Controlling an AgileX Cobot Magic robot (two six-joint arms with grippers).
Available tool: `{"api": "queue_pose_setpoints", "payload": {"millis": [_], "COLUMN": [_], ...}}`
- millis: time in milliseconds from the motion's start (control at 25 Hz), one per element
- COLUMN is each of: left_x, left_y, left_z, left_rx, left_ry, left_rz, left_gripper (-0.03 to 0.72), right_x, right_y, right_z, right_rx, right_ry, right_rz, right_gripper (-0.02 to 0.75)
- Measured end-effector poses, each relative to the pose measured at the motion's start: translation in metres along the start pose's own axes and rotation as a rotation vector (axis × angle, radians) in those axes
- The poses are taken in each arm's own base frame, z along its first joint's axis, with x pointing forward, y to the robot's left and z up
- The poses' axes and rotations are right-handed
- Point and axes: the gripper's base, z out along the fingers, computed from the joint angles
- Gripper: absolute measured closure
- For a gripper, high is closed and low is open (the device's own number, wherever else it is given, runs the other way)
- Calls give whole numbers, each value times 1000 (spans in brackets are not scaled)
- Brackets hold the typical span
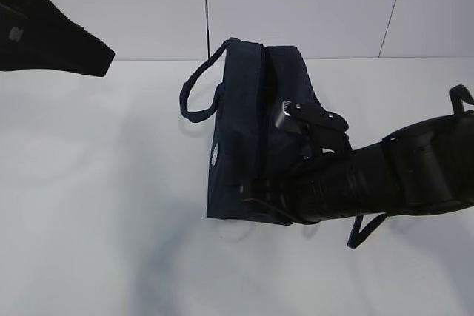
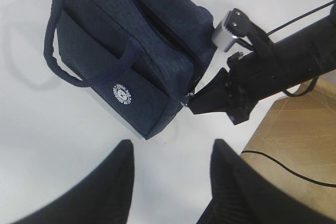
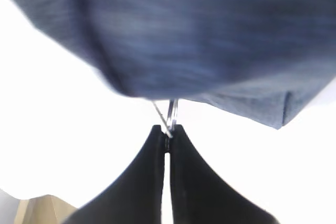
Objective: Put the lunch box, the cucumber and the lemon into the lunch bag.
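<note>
The dark navy lunch bag (image 1: 248, 131) stands on the white table, with its white logo (image 2: 122, 93) facing the left wrist view, where the bag (image 2: 126, 40) fills the upper left. My right gripper (image 3: 167, 129) is shut on the bag's metal zipper ring pull (image 3: 169, 115) at the bag's near end; it also shows in the left wrist view (image 2: 193, 100). My left gripper (image 2: 170, 150) is open and empty, held off the bag; in the exterior view it sits at the top left (image 1: 104, 57). The lunch box, cucumber and lemon are out of view.
The table's right edge (image 2: 262, 124) shows in the left wrist view, with wooden floor (image 2: 299, 140) and a cable beyond it. One bag handle (image 1: 196, 90) arches to the left; a strap (image 1: 366, 231) hangs under the right arm.
</note>
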Motion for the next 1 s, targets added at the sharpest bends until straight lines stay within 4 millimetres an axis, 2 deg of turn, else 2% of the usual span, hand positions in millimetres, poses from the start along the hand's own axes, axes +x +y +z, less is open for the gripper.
{"api": "queue_pose_setpoints", "payload": {"millis": [280, 440, 1000], "left_x": [0, 0, 0], "left_y": [0, 0, 0], "left_z": [0, 0, 0], "left_rx": [0, 0, 0], "left_ry": [0, 0, 0], "left_rz": [0, 0, 0], "left_gripper": [366, 366, 367], "right_x": [4, 0, -6], "right_y": [3, 10, 24], "right_z": [-24, -37, -60], "right_rx": [-18, -46, -122], "right_ry": [-28, -63, -119], "right_rz": [-33, -53, -95], "right_gripper": [738, 738, 738]}}
